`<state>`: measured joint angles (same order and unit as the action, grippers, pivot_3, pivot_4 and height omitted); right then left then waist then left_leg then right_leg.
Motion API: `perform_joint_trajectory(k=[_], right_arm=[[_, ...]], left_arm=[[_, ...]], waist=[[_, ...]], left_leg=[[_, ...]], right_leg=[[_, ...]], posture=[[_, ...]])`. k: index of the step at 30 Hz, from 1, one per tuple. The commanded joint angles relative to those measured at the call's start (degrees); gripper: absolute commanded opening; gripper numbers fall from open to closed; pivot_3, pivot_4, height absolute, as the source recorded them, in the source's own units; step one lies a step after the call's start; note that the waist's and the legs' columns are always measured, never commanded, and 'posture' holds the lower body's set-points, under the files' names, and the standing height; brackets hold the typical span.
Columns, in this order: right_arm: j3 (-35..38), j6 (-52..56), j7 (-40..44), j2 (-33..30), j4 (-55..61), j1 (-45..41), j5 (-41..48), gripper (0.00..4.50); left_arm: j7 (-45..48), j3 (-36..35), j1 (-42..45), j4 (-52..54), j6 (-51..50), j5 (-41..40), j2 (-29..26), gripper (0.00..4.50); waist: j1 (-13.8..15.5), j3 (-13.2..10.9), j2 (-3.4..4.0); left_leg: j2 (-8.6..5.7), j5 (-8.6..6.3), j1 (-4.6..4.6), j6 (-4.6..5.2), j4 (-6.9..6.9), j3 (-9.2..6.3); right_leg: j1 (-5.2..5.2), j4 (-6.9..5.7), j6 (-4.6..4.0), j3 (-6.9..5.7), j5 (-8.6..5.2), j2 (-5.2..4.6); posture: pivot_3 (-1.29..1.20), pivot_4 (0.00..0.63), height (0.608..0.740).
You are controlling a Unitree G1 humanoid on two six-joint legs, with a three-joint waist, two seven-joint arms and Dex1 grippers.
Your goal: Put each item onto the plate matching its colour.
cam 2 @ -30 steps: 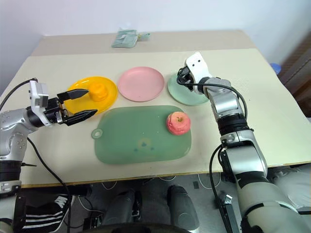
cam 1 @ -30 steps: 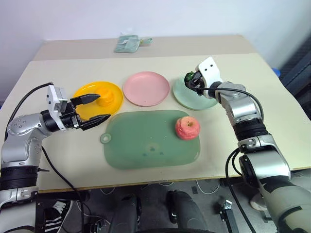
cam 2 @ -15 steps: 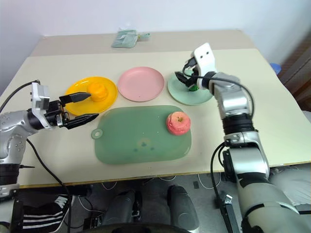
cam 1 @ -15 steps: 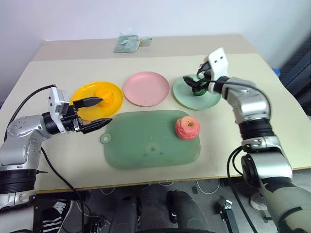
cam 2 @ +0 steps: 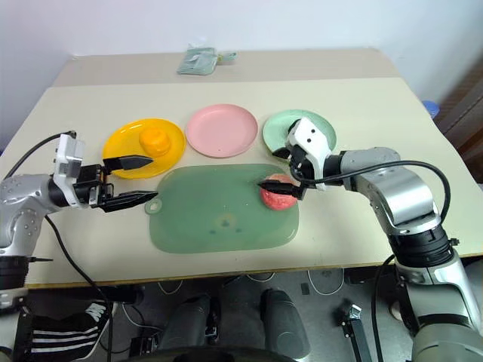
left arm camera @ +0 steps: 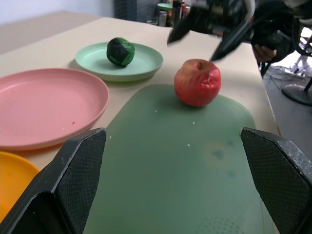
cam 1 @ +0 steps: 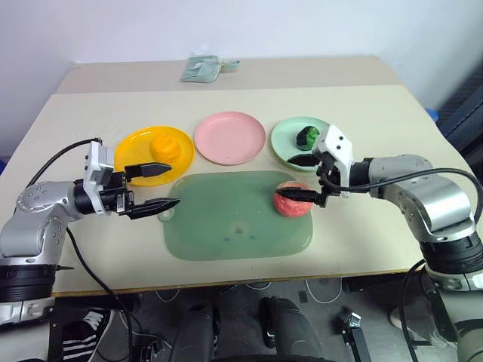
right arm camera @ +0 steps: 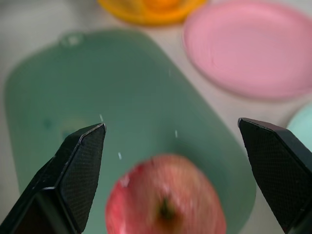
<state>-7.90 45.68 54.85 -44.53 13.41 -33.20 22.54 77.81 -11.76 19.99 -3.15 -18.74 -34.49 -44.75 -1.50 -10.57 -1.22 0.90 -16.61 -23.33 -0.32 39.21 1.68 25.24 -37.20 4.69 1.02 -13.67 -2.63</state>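
The red-pink apple stands on the right part of the green mat. My right gripper hangs open just over it, one finger on each side, not touching that I can see; the right wrist view has the apple low between the fingers. The dark green vegetable lies on the pale green plate. The yellow-orange fruit sits on the yellow plate. The pink plate holds nothing. My left gripper is open and empty at the mat's left end, pointing along the mat.
The large green cutting mat covers the table's front middle. A pale green packet lies at the table's back edge. Bare tabletop lies to the right of the pale green plate and along the front edge.
My right gripper opened, left the green vegetable on the pale green plate and drew back toward me over the apple. The left gripper stayed about where it was.
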Motion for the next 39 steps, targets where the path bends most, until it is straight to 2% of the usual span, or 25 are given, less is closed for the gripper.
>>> perform_joint_trajectory(k=[1, 13, 17, 18, 22, 24, 26, 31, 36, 39], right_arm=[[-0.7, -2.99, 1.1, -2.42, 0.94, 1.45, -2.44, 4.44], [-5.09, -7.48, 1.95, -2.98, -3.06, 5.82, -8.34, 4.44], [-4.73, -7.36, 1.96, -1.74, -2.55, 5.14, -7.62, 3.38], [-4.65, -7.46, 2.22, -1.73, -2.11, 4.94, -7.43, 3.25], [-2.64, -7.19, 0.14, 1.23, -3.39, 1.44, -6.51, 3.22], [-0.55, -6.13, -1.97, 5.59, -5.02, -3.44, -4.49, 3.22], [1.08, -6.28, -5.29, 10.63, -8.28, -9.84, -3.98, 3.22], [-1.16, -16.28, -11.92, 20.02, -25.7, -23.44, -10.51, 3.22], [-7.65, -34.16, -15.2, 28.82, -47.72, -30.11, -20.3, 3.22], [-8.65, -41.95, -18.77, 32.14, -58.45, -32.02, -24.22, 3.22]], left_arm=[[0.81, -0.07, 0.47, 0.36, -0.68, -0.92, -0.44, 4.5], [0.71, -0.53, -0.19, 0.64, -0.61, -0.68, -0.27, 4.5], [0.18, -0.85, -0.29, 0.55, -0.14, -0.38, -0.26, 4.5], [-0.09, -0.99, -0.21, 0.41, 0.04, -0.33, -0.14, 4.5], [-2.72, -1.77, 0.58, -0.57, 1.73, 0.33, 0.87, 4.5], [-6.59, -3.49, 1.86, -1.47, 3.75, 0.43, 2.69, 4.5], [-9.06, -5.03, 2.96, -1.84, 2.93, -0.84, 3.37, 4.5], [-12.43, -5.73, 3.63, -3.35, 3.54, 0.58, 3.26, 4.5], [-17.06, -5.89, 2.99, -3.36, 2.3, 1.77, 3.08, 4.5], [-17.85, -6.48, 1.29, -1.36, 1.9, 1.31, 2.89, 4.5]], waist=[[0.33, 0.0, 0.0], [0.72, 0.05, -0.09], [0.73, 0.06, -0.11], [0.73, 0.06, -0.1], [0.56, 0.06, -0.1], [0.39, 0.04, -0.07], [0.3, 0.02, -0.05], [0.45, 0.02, -0.05], [0.43, 0.04, -0.08], [0.35, 0.03, -0.05]], left_leg=[[0.0, 0.0, 0.0, 0.0, 0.0, 0.01], [-0.01, 0.0, 0.05, 0.0, 0.02, 0.02], [-0.01, 0.0, 0.18, 0.0, 0.02, 0.01], [-0.01, 0.0, 0.21, 0.0, 0.02, 0.01], [0.0, 0.0, 0.23, 0.0, 0.02, 0.0], [0.01, 0.0, 0.25, 0.0, 0.02, 0.01], [0.02, 0.01, 0.2, -0.01, 0.02, 0.02], [0.02, 0.04, 0.04, -0.06, -0.03, 0.01], [-0.08, 0.03, -0.05, -0.05, -0.05, 0.05], [-0.09, 0.03, -0.07, -0.06, -0.06, 0.06]], right_leg=[[0.0, 0.01, 0.0, 0.0, 0.0, 0.0], [-0.07, 0.01, 0.0, 0.0, 0.0, 0.02], [-0.22, 0.03, 0.0, 0.0, -0.01, 0.02], [-0.25, 0.03, 0.0, 0.0, -0.01, 0.02], [-0.26, 0.03, 0.0, 0.0, -0.01, 0.03], [-0.25, 0.02, 0.0, 0.01, -0.01, 0.04], [-0.16, -0.03, 0.0, 0.04, 0.0, 0.07], [0.09, -0.15, -0.01, 0.04, 0.01, 0.07], [0.07, 0.01, 0.01, -0.01, 0.02, -0.1], [0.1, 0.0, 0.01, 0.0, 0.02, -0.12]], posture=[[0.0, 0.15, 0.734], [0.0, 0.15, 0.734], [0.0, 0.15, 0.734], [0.0, 0.15, 0.734], [0.0, 0.15, 0.734], [0.0, 0.15, 0.734], [0.0, 0.15, 0.734], [0.0, 0.15, 0.734], [0.0, 0.15, 0.734], [0.0, 0.15, 0.734]])
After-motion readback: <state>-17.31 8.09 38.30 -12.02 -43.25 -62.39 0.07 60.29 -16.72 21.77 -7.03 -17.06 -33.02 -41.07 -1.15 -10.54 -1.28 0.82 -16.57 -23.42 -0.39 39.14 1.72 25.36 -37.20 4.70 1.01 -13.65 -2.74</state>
